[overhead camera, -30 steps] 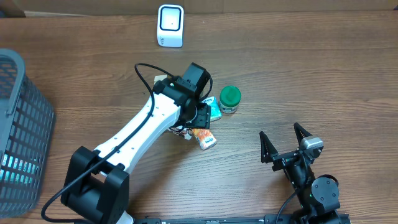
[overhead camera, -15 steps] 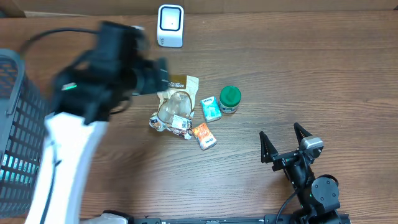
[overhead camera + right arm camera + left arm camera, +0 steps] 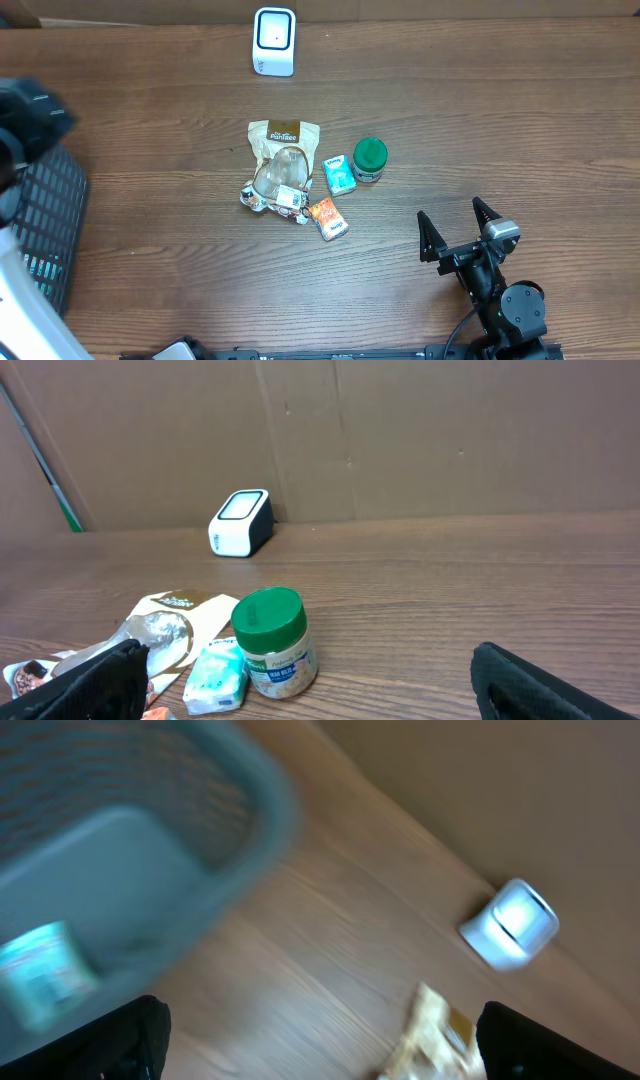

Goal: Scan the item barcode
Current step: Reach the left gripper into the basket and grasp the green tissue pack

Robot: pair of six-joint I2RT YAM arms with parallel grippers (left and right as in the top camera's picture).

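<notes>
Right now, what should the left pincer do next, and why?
Probably lower the left pincer into the basket to grasp an item: that pincer hangs open and empty by the basket, and an item lies inside it.

L arm (image 3: 25,115) was low over the pile (image 3: 300,195) in the mid of the table (image 3: 480,120) a sec ago, hiding the pouch (image 3: 283,150). Half a sec ago it was swinging up & left. Now it's at the far left edge, above the basket (image 3: 60,220), all blurry. L gripper (image 3: 330,1045) now sits over the basket rim, not the pile. Pouch is in full view now, lying flat.
</notes>
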